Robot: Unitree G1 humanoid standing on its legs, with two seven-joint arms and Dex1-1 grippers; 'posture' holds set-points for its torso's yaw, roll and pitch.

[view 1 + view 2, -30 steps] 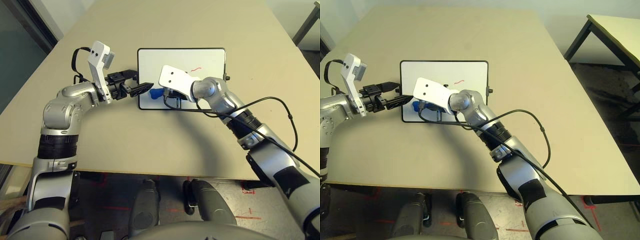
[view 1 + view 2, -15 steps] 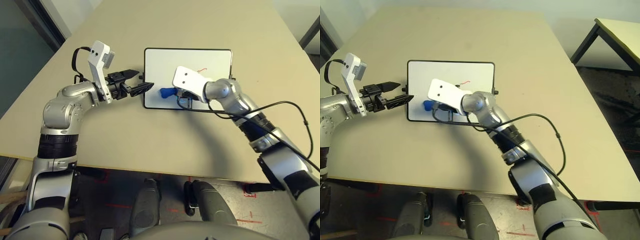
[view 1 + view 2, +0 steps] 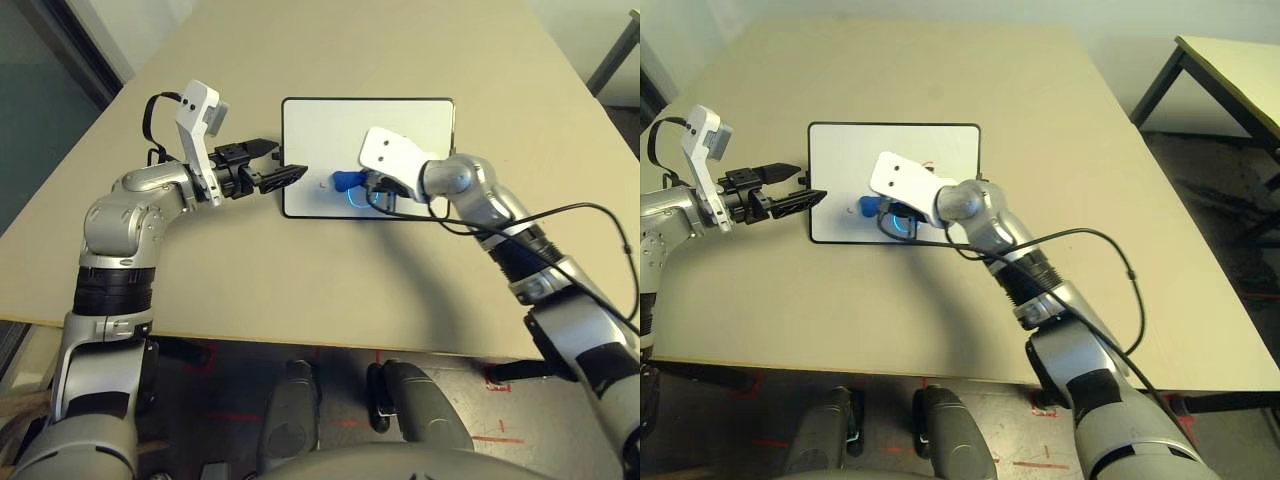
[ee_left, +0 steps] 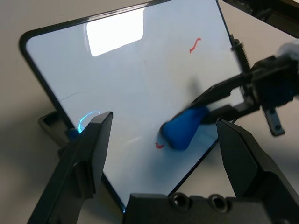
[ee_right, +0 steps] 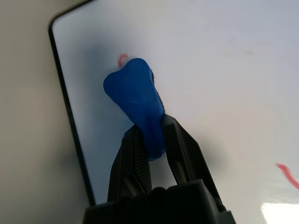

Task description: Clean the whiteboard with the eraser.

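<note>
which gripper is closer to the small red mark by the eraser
Right. The right gripper holds the eraser with its tip beside the red mark. The left gripper hovers open at the whiteboard's left edge.

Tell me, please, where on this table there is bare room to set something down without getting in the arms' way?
Free: the table beyond the whiteboard's far edge, its right side past the board, and the near strip in front of the board. Crowded: the board's left end, where the left gripper sits open and the right gripper presses the eraser down.
</note>
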